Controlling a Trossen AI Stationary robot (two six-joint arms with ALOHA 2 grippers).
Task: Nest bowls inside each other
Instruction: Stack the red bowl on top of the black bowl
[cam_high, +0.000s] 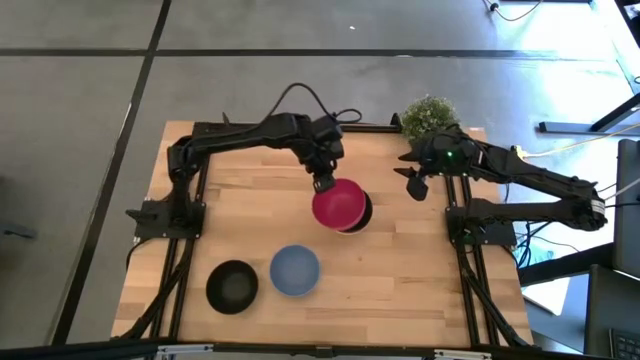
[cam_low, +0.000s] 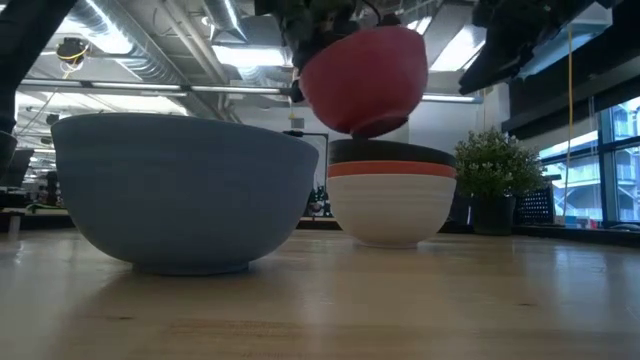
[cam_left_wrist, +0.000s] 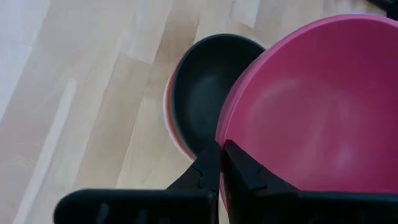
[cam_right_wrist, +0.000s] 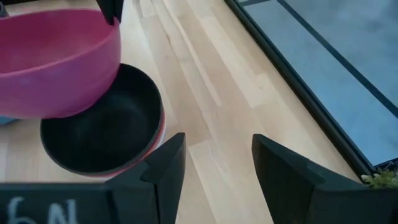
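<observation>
My left gripper (cam_high: 322, 184) is shut on a magenta-pink bowl (cam_high: 338, 205) and holds it in the air just above a stack. The stack is a black bowl (cam_left_wrist: 208, 87) inside a red bowl (cam_low: 390, 170) inside a white bowl (cam_low: 390, 212), standing on the table's middle. A blue bowl (cam_high: 295, 270) and a second black bowl (cam_high: 232, 286) sit apart near the table's near edge. My right gripper (cam_right_wrist: 217, 162) is open and empty, hovering to the right of the stack near the far right corner. My left gripper pinches the pink bowl's rim (cam_left_wrist: 219, 146) on its far-left side, one finger (cam_left_wrist: 249, 171) inside the bowl and one outside. The fingers come from above, pointing down. The bowl (cam_low: 365, 75) is lifted clear, slightly tilted, its base just above the stacked black bowl.
A small green potted plant (cam_high: 430, 116) stands at the table's far right corner, close behind my right gripper. Bare wood lies between the stack and the two single bowls, and along the table's left side and near right part. Black frame rails border both sides.
</observation>
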